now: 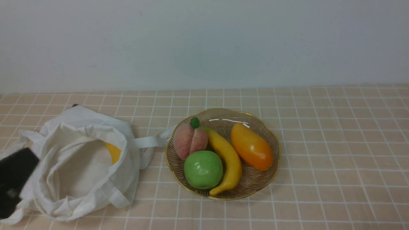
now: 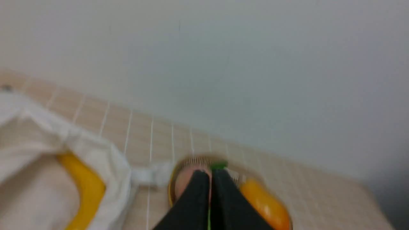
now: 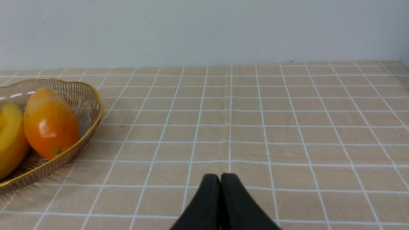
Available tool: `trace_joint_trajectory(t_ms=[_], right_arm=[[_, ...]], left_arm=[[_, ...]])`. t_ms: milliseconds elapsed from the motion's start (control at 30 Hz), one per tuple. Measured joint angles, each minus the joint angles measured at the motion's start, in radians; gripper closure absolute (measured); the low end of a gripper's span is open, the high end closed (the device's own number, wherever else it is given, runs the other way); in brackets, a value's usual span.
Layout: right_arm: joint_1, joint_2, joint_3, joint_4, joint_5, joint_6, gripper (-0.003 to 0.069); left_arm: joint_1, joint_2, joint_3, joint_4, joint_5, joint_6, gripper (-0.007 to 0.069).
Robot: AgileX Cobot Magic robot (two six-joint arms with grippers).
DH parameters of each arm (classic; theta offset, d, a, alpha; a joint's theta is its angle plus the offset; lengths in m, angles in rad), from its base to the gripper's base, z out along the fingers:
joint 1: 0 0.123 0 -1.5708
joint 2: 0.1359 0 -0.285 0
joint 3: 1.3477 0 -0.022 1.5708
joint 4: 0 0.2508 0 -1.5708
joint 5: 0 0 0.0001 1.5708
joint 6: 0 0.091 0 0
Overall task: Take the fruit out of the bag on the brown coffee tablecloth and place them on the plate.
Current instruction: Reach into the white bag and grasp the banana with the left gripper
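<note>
One glossy, curved yellow banana (image 1: 228,157) lies on the ribbed amber plate (image 1: 255,184).

A green apple (image 1: 203,169) lies at eight o'clock from the orange mango (image 1: 251,146), with a pink peach (image 1: 190,141) at the apple's eleven.

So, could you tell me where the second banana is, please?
Front view, robot's left: the second banana lies inside the white bag, against its wall nearest the plate.
</note>
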Motion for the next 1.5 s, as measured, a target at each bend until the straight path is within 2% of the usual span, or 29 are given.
trace_joint_trajectory(t_ms=[33,67,200,333,500,700,800,867,967,1000,1033,1100,1233,1367,1433,1500], right_arm=[[0.0,0.0,0.0,0.0,0.0,0.0,0.0676],[0.0,0.0,0.0,0.0,0.0,0.0,0.0676],[0.0,0.0,0.0,0.0,0.0,0.0,0.0676],[0.0,0.0,0.0,0.0,0.0,0.0,0.0676],[0.0,0.0,0.0,0.0,0.0,0.0,0.0676],[0.0,0.0,0.0,0.0,0.0,0.0,0.0676],[0.0,0.0,0.0,0.0,0.0,0.0,0.0676],[0.0,0.0,0.0,0.0,0.0,0.0,0.0676],[0.0,0.0,0.0,0.0,0.0,0.0,0.0676],[0.0,0.0,0.0,0.0,0.0,0.0,0.0676],[0.0,0.0,0.0,0.0,0.0,0.0,0.0676],[0.0,0.0,0.0,0.0,0.0,0.0,0.0676],[0.0,0.0,0.0,0.0,0.0,0.0,0.0676],[0.0,0.0,0.0,0.0,0.0,0.0,0.0676],[0.0,0.0,0.0,0.0,0.0,0.0,0.0676],[0.0,0.0,0.0,0.0,0.0,0.0,0.0676]], left_arm=[[0.0,0.203,-0.101,0.011,0.126,0.0,0.0632],[0.0,0.283,-0.137,0.018,0.173,0.0,0.0632],[0.0,0.535,-0.242,0.046,0.271,0.0,0.0632],[0.019,0.788,-0.359,0.11,0.298,0.016,0.0632],[0.081,0.966,-0.444,0.11,0.326,0.025,0.0631],[0.103,1.193,-0.53,0.09,0.305,0.159,0.0617],[0.103,1.257,-0.544,0.088,0.254,0.211,0.0564],[0.103,1.294,-0.547,0.085,0.2,0.241,0.0487],[0.103,1.347,-0.547,0.036,0.138,0.252,0.0328],[0.103,1.35,-0.547,0.031,0.133,0.251,0.0307],[0.103,1.368,-0.548,-0.016,0.124,0.258,0.0239],[0.103,1.391,-0.549,-0.073,0.116,0.288,0.0164],[0.103,1.438,-0.55,-0.191,0.109,0.41,0.0073],[0.103,1.459,-0.55,-0.233,0.104,0.499,0.009],[0.103,1.459,-0.55,-0.234,0.105,0.517,0.0178],[0.103,1.454,-0.55,-0.228,0.114,0.522,0.0335]])
